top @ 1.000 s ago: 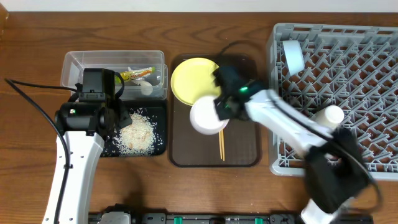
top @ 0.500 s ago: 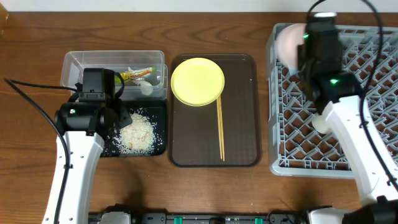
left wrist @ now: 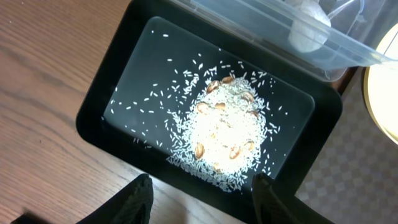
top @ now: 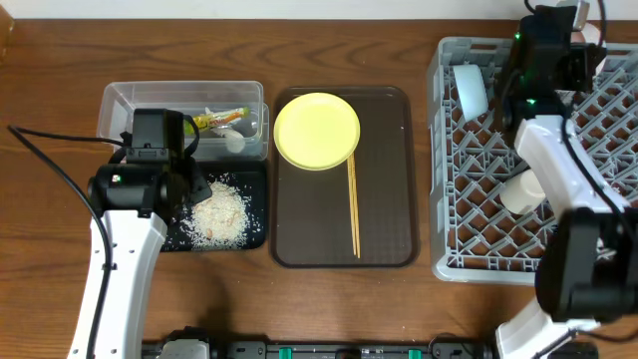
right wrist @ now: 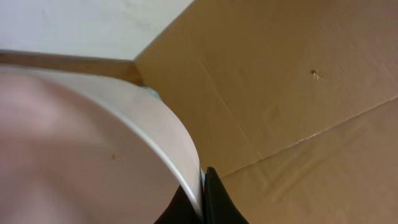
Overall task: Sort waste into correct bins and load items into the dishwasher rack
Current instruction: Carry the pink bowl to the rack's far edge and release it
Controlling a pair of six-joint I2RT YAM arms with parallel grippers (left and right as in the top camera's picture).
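Note:
My right gripper (right wrist: 204, 193) is shut on the rim of the white bowl (right wrist: 81, 143) and holds it tilted above the far edge of the grey dishwasher rack (top: 598, 150); in the overhead view this gripper (top: 560, 28) is at the top right. The light blue bowl (top: 471, 90) and the pale cup (top: 523, 189) stand in the rack. The yellow plate (top: 316, 131) and the chopsticks (top: 352, 204) lie on the brown tray (top: 389, 229). My left gripper (left wrist: 202, 199) is open and empty, over the left side of the black tray (left wrist: 112, 87) with the rice (left wrist: 224, 130).
The clear tub (top: 130, 105) behind the black tray holds the snack wrapper (top: 221, 118) and the white tissue (top: 235, 142). The left arm (top: 125, 239) runs along the table's left front. Cardboard fills the right wrist view behind the bowl.
My right arm has carried the white bowl from above the brown tray to the right, up over the rack's far edge. The left arm has not moved.

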